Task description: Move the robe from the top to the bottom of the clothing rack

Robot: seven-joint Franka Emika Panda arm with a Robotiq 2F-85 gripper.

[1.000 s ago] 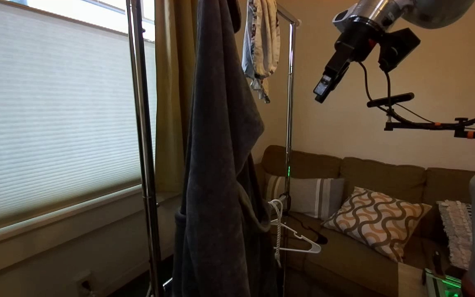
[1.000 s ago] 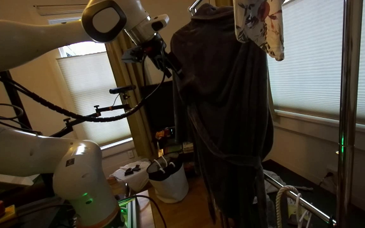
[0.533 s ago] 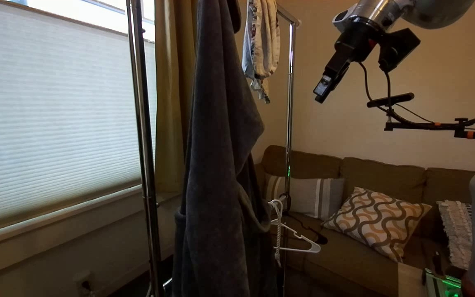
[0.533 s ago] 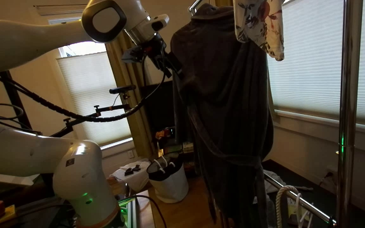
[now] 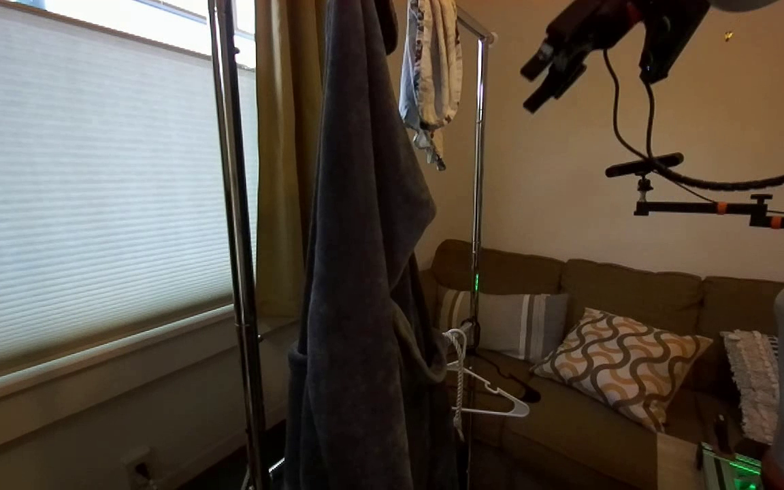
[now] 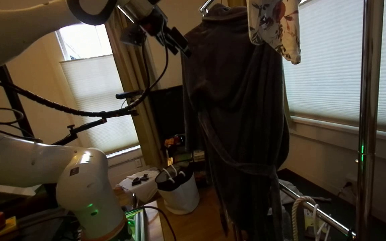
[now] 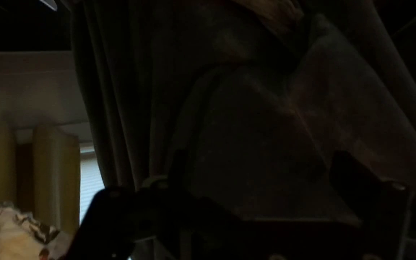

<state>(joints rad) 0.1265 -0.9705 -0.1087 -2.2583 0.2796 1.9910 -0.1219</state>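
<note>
The long dark grey-blue robe [image 5: 358, 272] hangs upright in heavy folds, and it also shows in an exterior view [image 6: 240, 87]. It hangs high on the clothing rack, whose shiny posts show in both exterior views [image 5: 237, 204] [image 6: 369, 117]. My gripper [image 5: 530, 90] is open and empty, with a gap between it and the robe. In an exterior view the gripper [image 6: 181, 53] overlaps the robe's shoulder edge. In the dark wrist view the robe [image 7: 247, 119] fills the space beyond the spread fingers of the gripper [image 7: 259, 154]. How the robe hangs at its top is not clear.
Light patterned garments [image 5: 433, 68] hang beside the robe. A white hanger [image 5: 494, 408] and rope [image 6: 295, 214] hang at the rack's lower bar [image 6: 333, 222]. A black camera-stand arm [image 5: 691, 207] is below the gripper. A couch [image 5: 630, 279] and fabric basket [image 6: 179, 197] stand nearby.
The arm and gripper have moved up. In an exterior view the fingers, overlapping before, now show apart. The robe and rack have not visibly moved.
</note>
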